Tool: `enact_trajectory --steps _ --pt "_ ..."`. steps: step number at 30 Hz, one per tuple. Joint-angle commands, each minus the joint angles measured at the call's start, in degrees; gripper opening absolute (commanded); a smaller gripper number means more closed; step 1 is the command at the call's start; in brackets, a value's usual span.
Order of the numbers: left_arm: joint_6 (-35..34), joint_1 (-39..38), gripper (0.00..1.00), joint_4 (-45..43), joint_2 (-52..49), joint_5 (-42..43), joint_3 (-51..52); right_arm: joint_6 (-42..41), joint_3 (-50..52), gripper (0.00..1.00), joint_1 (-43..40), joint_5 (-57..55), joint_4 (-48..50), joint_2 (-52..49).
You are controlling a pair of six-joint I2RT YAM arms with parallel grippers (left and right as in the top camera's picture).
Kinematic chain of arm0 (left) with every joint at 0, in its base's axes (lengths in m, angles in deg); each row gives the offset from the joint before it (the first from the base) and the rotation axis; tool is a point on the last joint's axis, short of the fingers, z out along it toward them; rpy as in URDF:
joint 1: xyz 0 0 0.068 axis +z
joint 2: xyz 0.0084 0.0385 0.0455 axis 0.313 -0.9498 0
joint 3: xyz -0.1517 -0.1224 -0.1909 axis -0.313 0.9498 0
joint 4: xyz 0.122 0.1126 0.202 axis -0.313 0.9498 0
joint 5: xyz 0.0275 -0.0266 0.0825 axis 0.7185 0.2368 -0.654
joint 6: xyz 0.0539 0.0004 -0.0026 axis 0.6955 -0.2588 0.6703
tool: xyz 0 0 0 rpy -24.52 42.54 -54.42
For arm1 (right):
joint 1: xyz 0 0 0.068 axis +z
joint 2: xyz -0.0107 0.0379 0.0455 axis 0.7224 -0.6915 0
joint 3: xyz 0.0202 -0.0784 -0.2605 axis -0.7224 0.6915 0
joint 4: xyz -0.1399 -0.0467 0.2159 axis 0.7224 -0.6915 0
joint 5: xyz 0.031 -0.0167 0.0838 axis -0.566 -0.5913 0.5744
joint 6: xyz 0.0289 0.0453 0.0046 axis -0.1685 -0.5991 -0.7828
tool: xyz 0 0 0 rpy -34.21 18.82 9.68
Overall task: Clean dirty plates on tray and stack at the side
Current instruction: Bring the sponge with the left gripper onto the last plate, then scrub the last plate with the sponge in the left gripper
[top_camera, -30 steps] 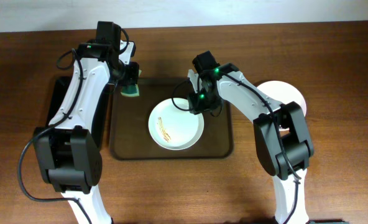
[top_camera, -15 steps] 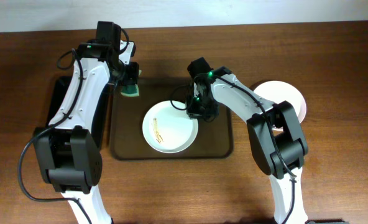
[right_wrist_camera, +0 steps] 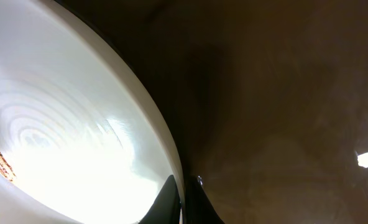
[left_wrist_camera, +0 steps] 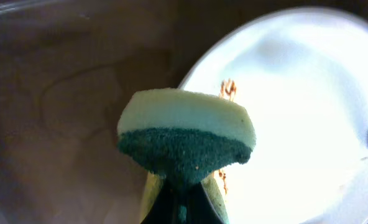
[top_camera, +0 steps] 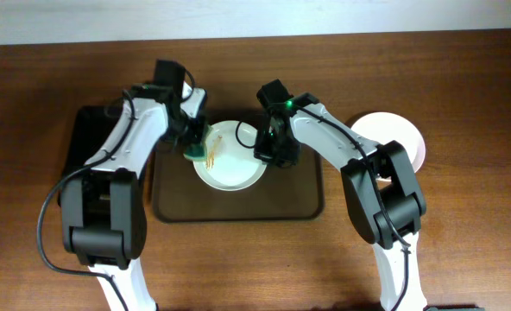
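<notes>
Green sponge (left_wrist_camera: pixel 184 134) pinched in my left fingers (top_camera: pixel 188 136), right fingers (right_wrist_camera: pixel 166 205) clamp the plate (top_camera: pixel 231 166) rim; wiping those streaks (left_wrist_camera: pixel 227 88) looks next.

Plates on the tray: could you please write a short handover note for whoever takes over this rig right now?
The left gripper is shut on the sponge, at the left rim of the plate.
The right gripper is shut on that plate's right rim.
The plate lies on the tray, streaks on it.
The side stack sits on the table right of the tray; its count is unclear.
To do: scrub off the streaks, then move the plate onto the side stack.
</notes>
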Motion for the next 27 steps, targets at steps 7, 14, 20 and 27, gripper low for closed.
enact_trajectory --steps 7,14,20,27 --pt "9.7 -5.9 0.01 -14.3 -0.4 4.1 12.2 -0.2 0.1 0.04 -0.6 -4.3 0.3 -2.4" --pt "4.9 -6.3 0.01 -27.8 -0.4 3.7 12.4 0.2 0.0 0.04 -0.5 -4.3 0.3 -2.4" --pt "4.9 -6.2 0.01 -34.5 -5.2 -3.9 12.4 1.0 0.0 0.04 -0.2 -4.3 0.5 -2.4" --pt "8.1 -6.0 0.01 -9.7 -5.4 9.2 6.0 1.0 0.1 0.04 -0.2 -4.3 0.9 -2.4"
